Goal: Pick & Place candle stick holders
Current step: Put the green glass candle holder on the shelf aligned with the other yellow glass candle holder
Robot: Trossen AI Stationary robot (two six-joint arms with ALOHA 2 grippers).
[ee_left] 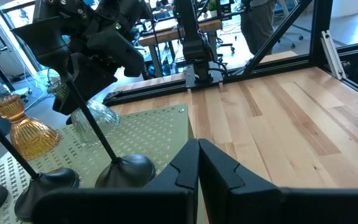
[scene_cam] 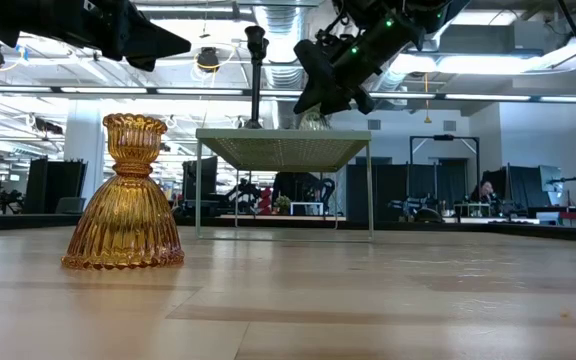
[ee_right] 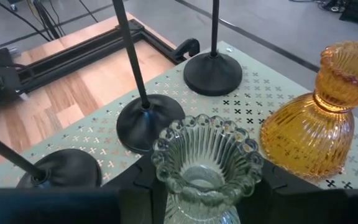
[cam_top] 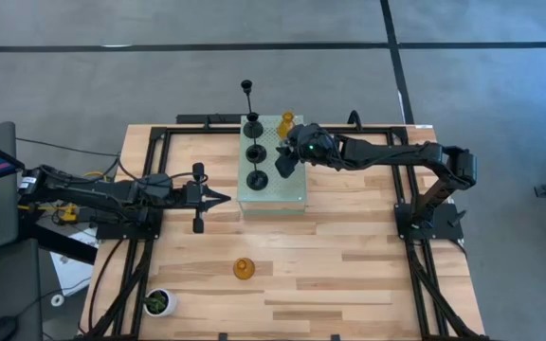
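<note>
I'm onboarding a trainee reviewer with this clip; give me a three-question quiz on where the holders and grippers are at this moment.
1. True or false: the right gripper is shut on the pale ribbed holder over the perforated block.
2. How many black holders stand on that block?
3. Where is the amber holder that is not on the block? A) on the bare table, nearer the front edge B) in the left gripper C) beside the white pot, touching it

Key: 1 false. 2 three; a second amber holder stands at the block's far corner. 3 A; the left gripper waits shut beside the block, holding nothing.
</note>
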